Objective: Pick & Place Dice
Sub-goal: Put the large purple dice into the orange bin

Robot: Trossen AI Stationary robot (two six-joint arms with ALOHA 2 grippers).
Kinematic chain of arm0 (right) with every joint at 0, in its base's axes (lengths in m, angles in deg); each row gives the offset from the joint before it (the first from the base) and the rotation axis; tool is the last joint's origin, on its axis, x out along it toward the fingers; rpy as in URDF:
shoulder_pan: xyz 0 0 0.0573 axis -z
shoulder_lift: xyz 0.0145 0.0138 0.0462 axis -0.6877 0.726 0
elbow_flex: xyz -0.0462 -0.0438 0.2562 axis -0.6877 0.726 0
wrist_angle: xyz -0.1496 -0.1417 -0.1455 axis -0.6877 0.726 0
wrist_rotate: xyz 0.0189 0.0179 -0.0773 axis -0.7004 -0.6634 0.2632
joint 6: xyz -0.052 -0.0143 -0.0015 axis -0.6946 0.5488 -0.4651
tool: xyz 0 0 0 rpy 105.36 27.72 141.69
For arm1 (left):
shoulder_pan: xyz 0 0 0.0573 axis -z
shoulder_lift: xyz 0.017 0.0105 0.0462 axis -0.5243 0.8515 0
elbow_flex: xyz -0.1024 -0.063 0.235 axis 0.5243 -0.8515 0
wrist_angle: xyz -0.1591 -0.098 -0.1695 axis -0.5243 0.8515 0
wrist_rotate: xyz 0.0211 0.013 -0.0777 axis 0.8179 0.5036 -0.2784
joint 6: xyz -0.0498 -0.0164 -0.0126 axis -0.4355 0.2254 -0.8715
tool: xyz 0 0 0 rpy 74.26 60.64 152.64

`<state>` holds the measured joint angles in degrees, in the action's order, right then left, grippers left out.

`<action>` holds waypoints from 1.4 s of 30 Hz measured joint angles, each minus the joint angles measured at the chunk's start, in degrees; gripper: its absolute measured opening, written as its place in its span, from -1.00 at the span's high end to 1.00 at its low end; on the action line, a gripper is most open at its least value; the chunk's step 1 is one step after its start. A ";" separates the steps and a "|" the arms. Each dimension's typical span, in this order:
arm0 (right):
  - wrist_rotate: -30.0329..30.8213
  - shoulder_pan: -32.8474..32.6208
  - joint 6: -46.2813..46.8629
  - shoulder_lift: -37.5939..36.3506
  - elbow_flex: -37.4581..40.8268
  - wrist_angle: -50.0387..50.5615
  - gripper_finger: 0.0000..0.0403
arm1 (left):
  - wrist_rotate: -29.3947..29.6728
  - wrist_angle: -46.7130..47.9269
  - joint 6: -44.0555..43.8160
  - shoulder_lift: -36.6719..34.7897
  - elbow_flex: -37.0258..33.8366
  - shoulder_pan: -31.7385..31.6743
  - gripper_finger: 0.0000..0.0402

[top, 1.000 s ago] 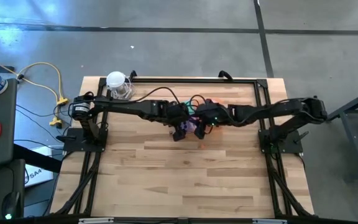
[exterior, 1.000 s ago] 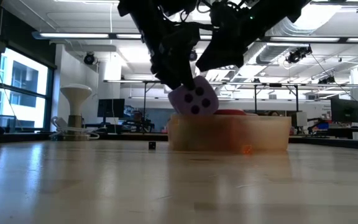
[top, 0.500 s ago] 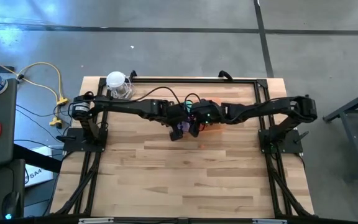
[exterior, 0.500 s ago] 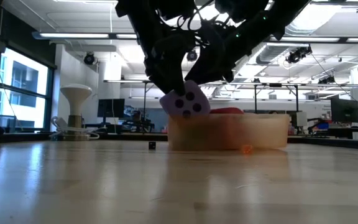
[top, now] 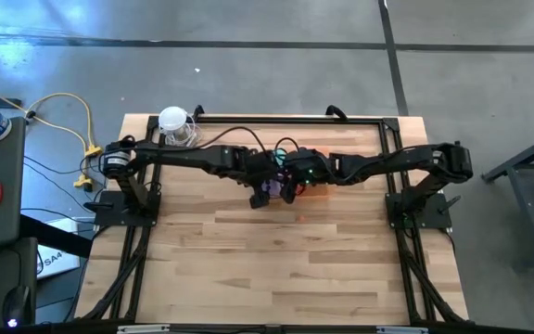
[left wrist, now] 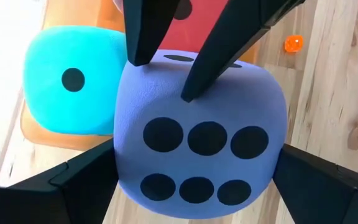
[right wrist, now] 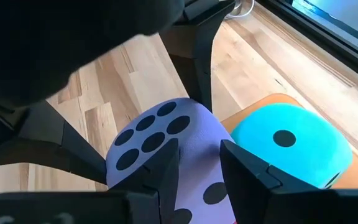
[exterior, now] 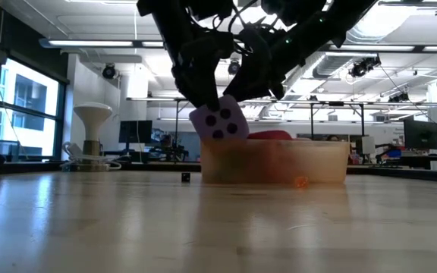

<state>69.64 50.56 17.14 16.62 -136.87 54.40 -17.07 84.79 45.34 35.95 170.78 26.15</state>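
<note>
Purple die (left wrist: 201, 155) airborne, tilted, six-face showing, beside tray edge; teal die (left wrist: 67, 81) one-pip up in tray, red die (left wrist: 194, 18) in front and to the right of it.

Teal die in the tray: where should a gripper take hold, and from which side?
Probably from above, across two opposite side faces of the teal die: it sits flat in the orange tray, whose wall blocks a level approach. The left gripper holds the purple die.
</note>
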 joint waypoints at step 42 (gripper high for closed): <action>0.28 0.16 0.89 0.54 0.59 6.45 0.45 | 6.40 -0.93 4.30 -1.33 2.89 2.60 -0.84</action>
<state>69.92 50.72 18.02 17.16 -136.28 60.86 -10.67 83.86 49.65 34.62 173.67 28.75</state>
